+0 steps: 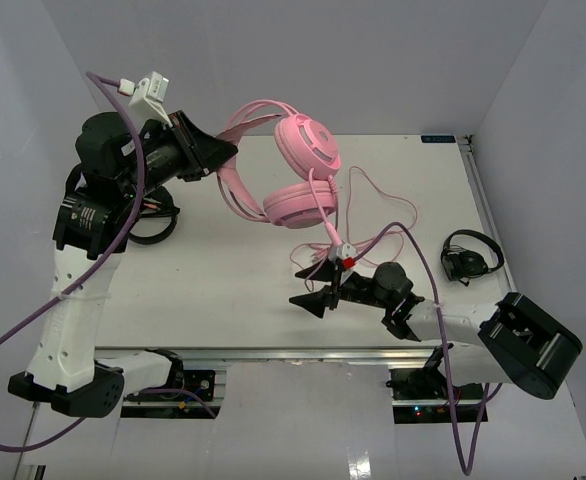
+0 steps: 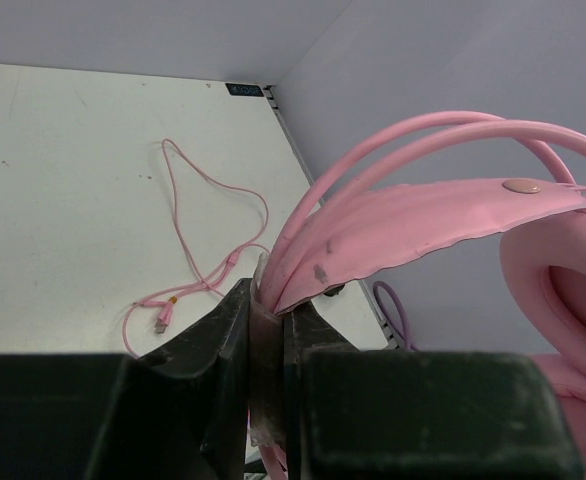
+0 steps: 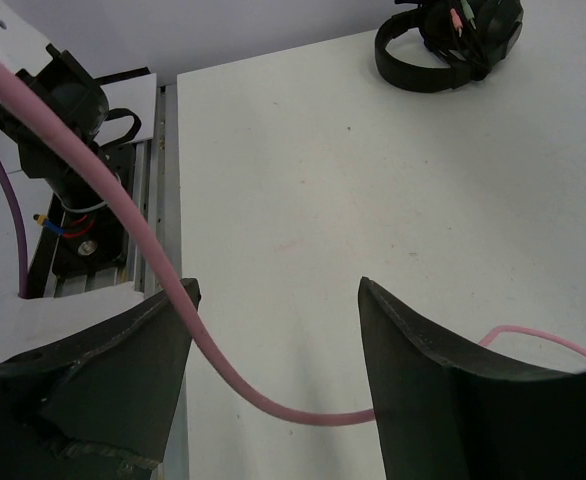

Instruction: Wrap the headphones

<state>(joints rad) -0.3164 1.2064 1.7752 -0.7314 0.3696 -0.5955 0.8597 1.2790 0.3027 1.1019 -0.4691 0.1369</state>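
Left jaws pinch the headband (image 2: 423,215), headphones (image 1: 303,170) dangling beyond them over the surface (image 1: 223,280); right jaws gape partly, cable (image 3: 223,370) strung between them, so they should close squarely on it before winding.

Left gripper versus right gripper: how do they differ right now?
The left gripper is shut on the headphones at the headband; the right gripper stands open, clamping nothing. The left gripper is raised high above the table; the right gripper sits low over it. Shared: both work the same headset, its pink cable running between the right gripper's fingers.
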